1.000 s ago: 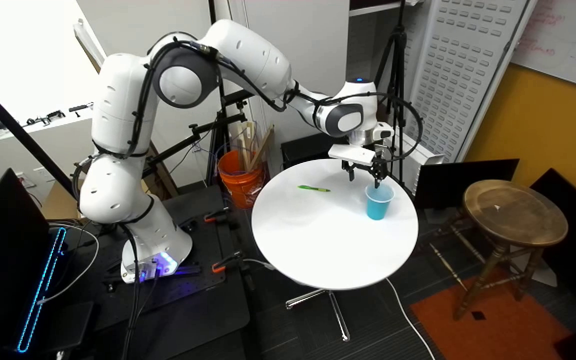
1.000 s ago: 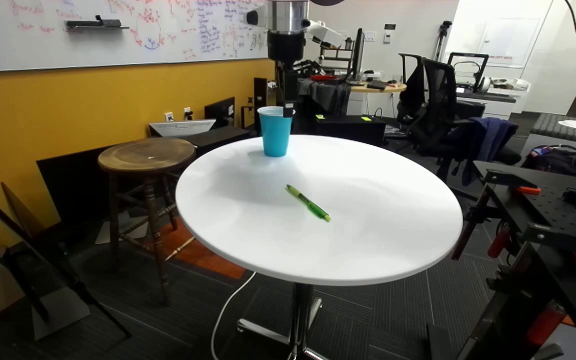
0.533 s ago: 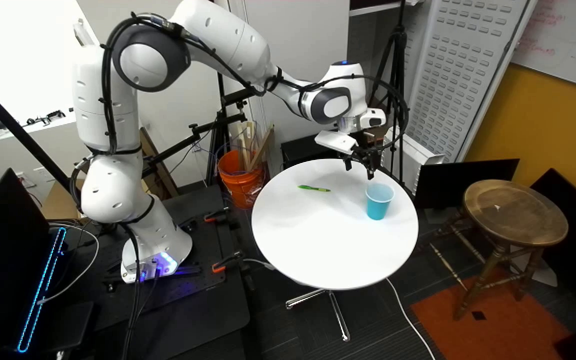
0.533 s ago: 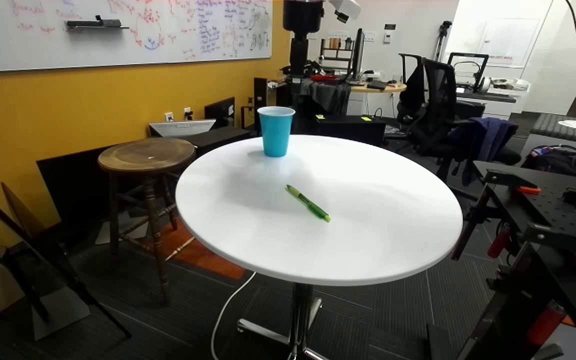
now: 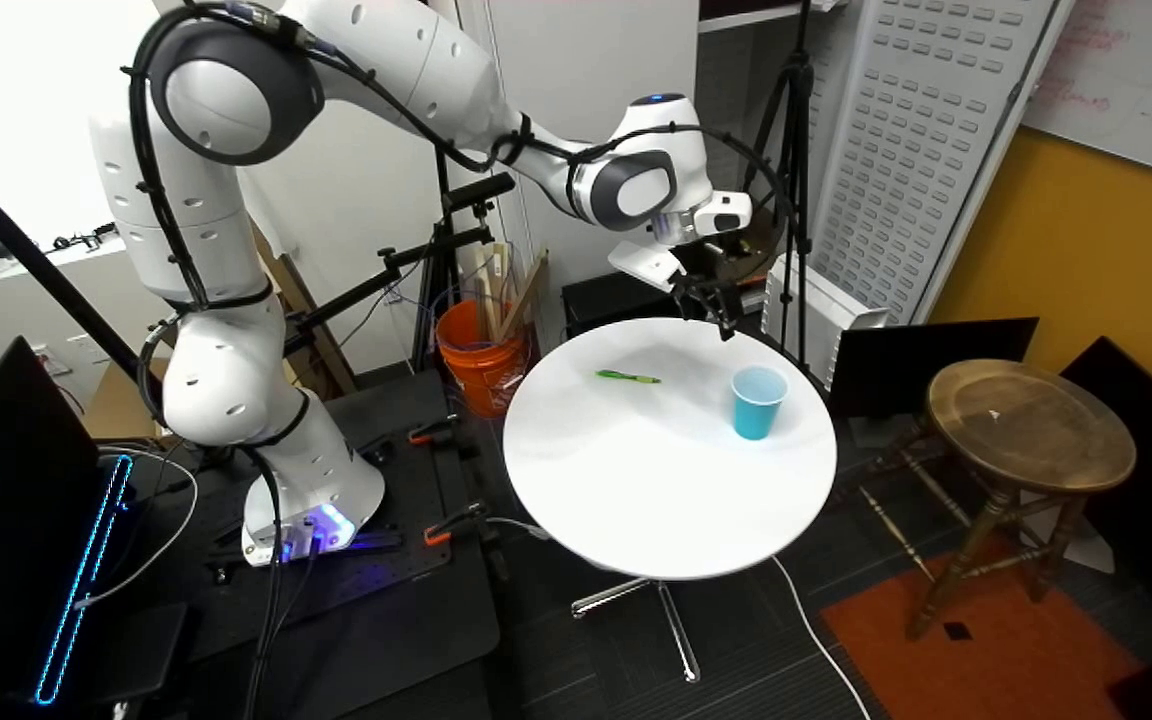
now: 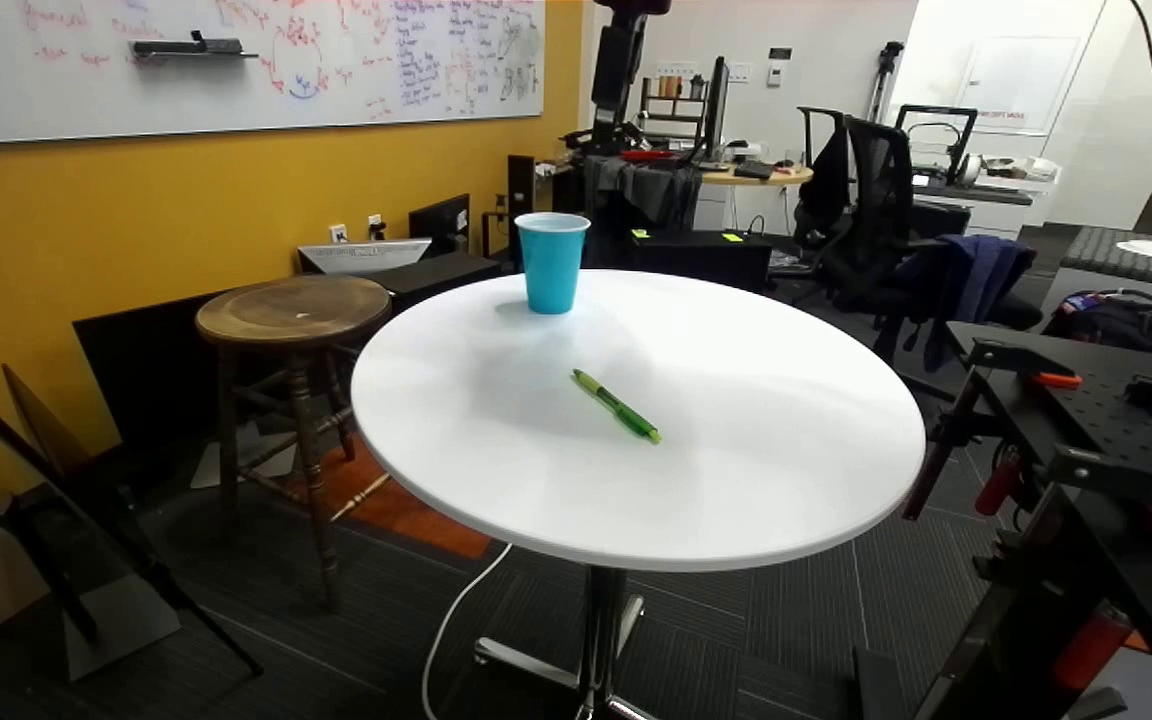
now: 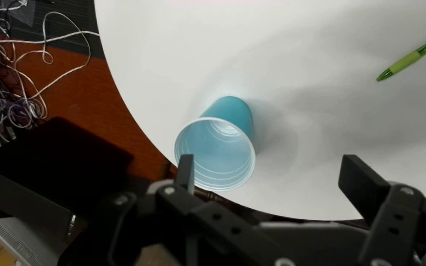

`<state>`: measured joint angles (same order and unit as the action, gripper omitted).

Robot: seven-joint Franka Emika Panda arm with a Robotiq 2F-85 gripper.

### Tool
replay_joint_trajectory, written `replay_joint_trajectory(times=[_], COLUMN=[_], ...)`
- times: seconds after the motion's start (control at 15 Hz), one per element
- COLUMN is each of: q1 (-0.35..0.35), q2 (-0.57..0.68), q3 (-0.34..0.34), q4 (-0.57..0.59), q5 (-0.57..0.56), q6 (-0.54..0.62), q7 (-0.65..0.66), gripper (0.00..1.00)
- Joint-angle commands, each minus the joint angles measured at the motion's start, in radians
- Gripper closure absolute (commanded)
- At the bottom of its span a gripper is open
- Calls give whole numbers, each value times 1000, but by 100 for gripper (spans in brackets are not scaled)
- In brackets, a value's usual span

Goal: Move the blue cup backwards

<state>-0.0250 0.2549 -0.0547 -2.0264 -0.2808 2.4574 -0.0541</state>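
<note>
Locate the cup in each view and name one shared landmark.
In an exterior view: the cup, right of centre, slightly low.
In an exterior view: the cup, above centre, slightly left.
Wrist view: the cup, near centre, slightly low.
Shared landmark: the pen, cut off only in the wrist view.

Nothing is legible: in an exterior view, handwriting [image 6: 420, 45] on the whiteboard [image 6: 206, 105] at 10 o'clock and red lettering [image 6: 999, 115] on a pale panel [image 6: 1021, 80] at 2 o'clock are too small.

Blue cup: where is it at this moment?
In an exterior view, the cup stands upright on the table, toward its right edge, right of the pen.
</note>
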Motion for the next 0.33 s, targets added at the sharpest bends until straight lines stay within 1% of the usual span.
replay_joint_trajectory(times=[0.0,0.27], q1=[3,2], q2=[-9,-15], q3=[-3,-2], q4=[-7,-15], q5=[2,2], q6=[0,3], q7=[-1,-1], gripper=[0,0])
